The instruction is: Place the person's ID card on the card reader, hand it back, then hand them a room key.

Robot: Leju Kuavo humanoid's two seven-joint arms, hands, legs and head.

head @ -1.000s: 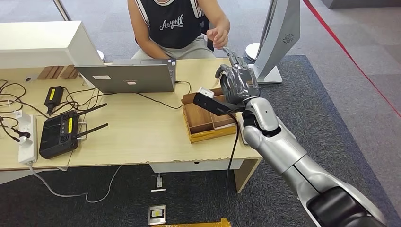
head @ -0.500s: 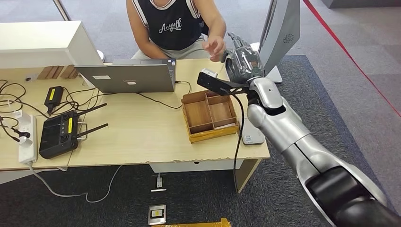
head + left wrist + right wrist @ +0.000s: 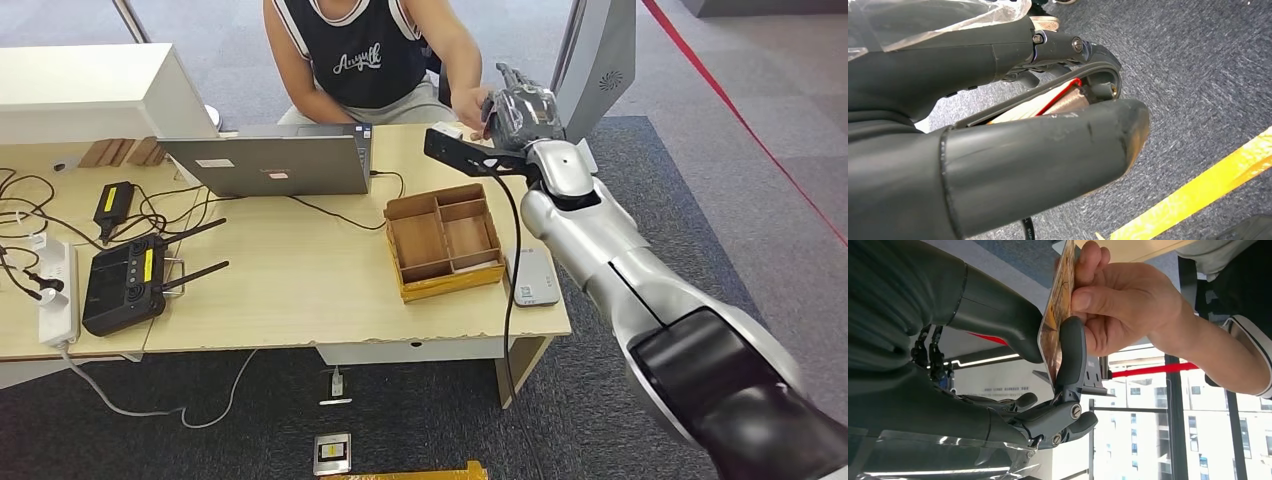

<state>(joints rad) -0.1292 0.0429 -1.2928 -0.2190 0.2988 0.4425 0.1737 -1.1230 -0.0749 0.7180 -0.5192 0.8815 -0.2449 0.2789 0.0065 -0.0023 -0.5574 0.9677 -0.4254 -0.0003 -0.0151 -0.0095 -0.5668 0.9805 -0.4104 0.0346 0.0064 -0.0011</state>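
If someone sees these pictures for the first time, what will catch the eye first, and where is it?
First comes the handover at the table's far edge: the right hand pinches a card between thumb and finger, while the person's hand grips the same card. Next is the wooden tray with compartments, beside the grey card reader near the table's right end.

Looks like an office or reception desk setup: wooden desk (image 3: 300, 270) with a laptop (image 3: 270, 163) and cables, grey carpet (image 3: 700, 130), big windows facing office buildings beyond the right hand (image 3: 998, 340).
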